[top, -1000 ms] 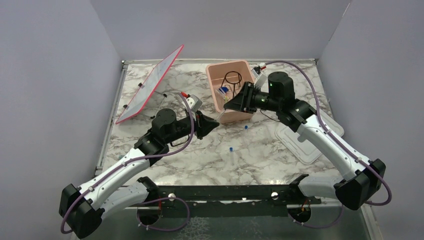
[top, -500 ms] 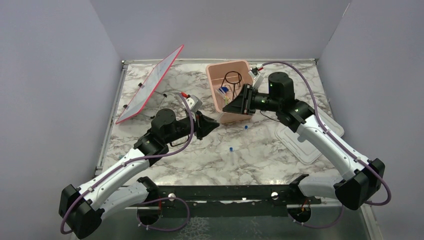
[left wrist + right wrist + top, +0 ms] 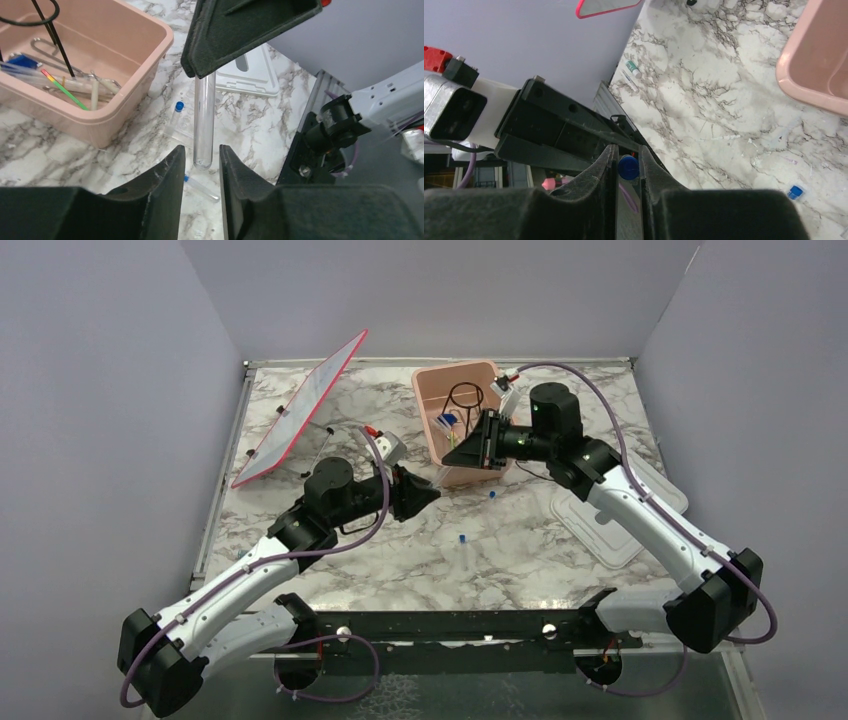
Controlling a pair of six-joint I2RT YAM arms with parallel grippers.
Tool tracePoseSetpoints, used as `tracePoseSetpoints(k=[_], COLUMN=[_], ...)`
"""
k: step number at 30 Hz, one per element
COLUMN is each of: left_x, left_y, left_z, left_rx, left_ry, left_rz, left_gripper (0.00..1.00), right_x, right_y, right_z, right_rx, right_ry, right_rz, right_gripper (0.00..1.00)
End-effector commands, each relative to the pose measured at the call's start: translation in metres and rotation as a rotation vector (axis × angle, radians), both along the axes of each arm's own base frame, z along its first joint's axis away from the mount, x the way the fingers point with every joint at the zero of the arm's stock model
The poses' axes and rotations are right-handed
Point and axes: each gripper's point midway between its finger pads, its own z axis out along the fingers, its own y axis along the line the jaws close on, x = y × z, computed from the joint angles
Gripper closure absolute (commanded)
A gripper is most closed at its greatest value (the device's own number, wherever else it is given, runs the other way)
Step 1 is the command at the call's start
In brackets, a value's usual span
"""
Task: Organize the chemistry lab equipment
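Top view: the left gripper (image 3: 430, 495) and right gripper (image 3: 452, 453) point at each other, tips close together, and whatever lies between them is too small to see.

Left wrist: a clear round-bottomed tube (image 3: 204, 120) has its rounded end between the left fingers, which stand narrowly apart; I cannot tell whether they pinch it. The tube runs up under the right fingers.

Right wrist: only here does the tube's blue cap (image 3: 628, 167) show, clamped between the right fingers.

The tube is likely light, slick and brittle, so grip it gently by the barrel.
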Motion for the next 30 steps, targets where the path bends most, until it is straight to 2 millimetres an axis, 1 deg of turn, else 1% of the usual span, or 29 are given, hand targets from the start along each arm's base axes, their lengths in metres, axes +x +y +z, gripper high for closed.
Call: tracePoseSetpoints(k=[1, 3, 5, 6, 9, 12, 14, 16, 20, 24, 26, 28, 30], left_x=[0.014, 0.019, 0.022, 0.023, 0.029, 0.036, 0.041, 0.044, 0.049, 0.052, 0.052, 0.052, 0.054], left_y=[0.008, 0.011, 0.014, 0.015, 0.02, 0.025, 0.028, 0.028, 0.027, 0.025, 0.023, 0.022, 0.021], left_z=[0.014, 0.013, 0.01, 0.009, 0.004, 0.001, -0.004, -0.009, -0.021, -0.027, -0.027, -0.029, -0.032], left_rx=[-0.001, 0.007, 0.019, 0.021, 0.029, 0.033, 0.041, 0.05, 0.073, 0.087, 0.083, 0.081, 0.087], left_ry=[0.002, 0.017, 0.028, 0.031, 0.045, 0.053, 0.064, 0.075, 0.102, 0.109, 0.105, 0.102, 0.106], left_rz=[0.097, 0.136, 0.162, 0.172, 0.217, 0.271, 0.301, 0.317, 0.335, 0.335, 0.326, 0.321, 0.323], left_gripper=[0.55, 0.44, 0.36, 0.34, 0.3, 0.29, 0.29, 0.29, 0.28, 0.28, 0.28, 0.28, 0.28], right_x=[-0.002, 0.002, 0.01, 0.014, 0.027, 0.036, 0.038, 0.038, 0.033, 0.028, 0.025, 0.024, 0.023], right_y=[-0.008, -0.016, -0.028, -0.036, -0.064, -0.093, -0.108, -0.12, -0.13, -0.137, -0.142, -0.143, -0.141], right_z=[0.009, 0.001, -0.011, -0.019, -0.042, -0.063, -0.073, -0.078, -0.089, -0.109, -0.112, -0.111, -0.116], right_rx=[0.0, -0.045, -0.111, -0.15, -0.29, -0.417, -0.482, -0.528, -0.597, -0.689, -0.727, -0.747, -0.758], right_ry=[-0.08, -0.108, -0.149, -0.171, -0.222, -0.252, -0.278, -0.305, -0.343, -0.347, -0.369, -0.406, -0.426], right_rz=[-0.007, -0.049, -0.114, -0.149, -0.271, -0.38, -0.436, -0.487, -0.56, -0.614, -0.655, -0.676, -0.673], right_gripper=[0.85, 0.85, 0.85, 0.85, 0.84, 0.84, 0.85, 0.85, 0.85, 0.86, 0.86, 0.87, 0.87])
